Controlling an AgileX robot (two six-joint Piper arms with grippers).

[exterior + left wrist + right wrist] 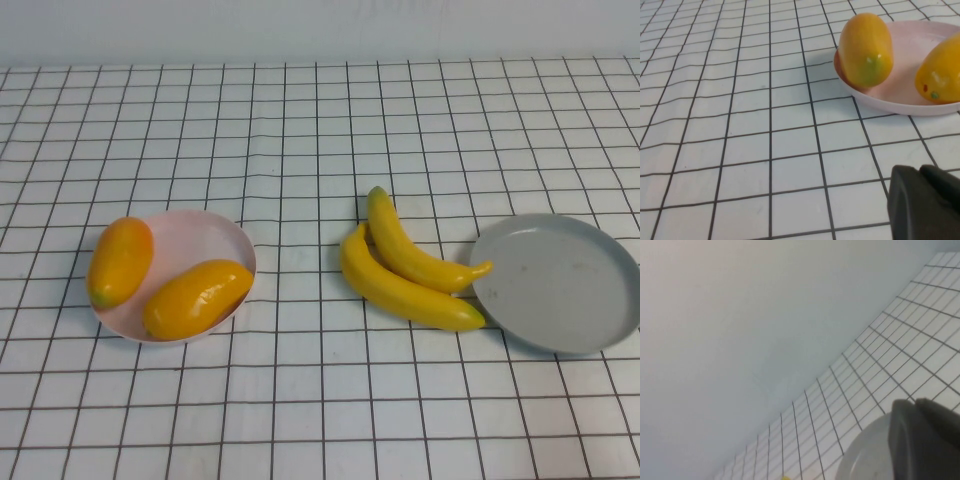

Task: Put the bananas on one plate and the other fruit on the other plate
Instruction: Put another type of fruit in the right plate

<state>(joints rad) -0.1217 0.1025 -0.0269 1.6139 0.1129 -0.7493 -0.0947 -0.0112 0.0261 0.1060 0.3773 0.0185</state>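
My table [300, 420] wears a white cloth [300, 100] with a black grid, slightly wrinkled. At the far edge stands a plain pale wall [320, 30].

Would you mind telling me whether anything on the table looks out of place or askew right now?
The two bananas lie on the tablecloth beside the grey plate, not on it. One mango overhangs the pink plate rim. The left gripper is off the fruit; the right gripper is not above the grey plate.

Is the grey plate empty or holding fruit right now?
Empty: the grey plate shows bare; both bananas lie on the cloth beside it.
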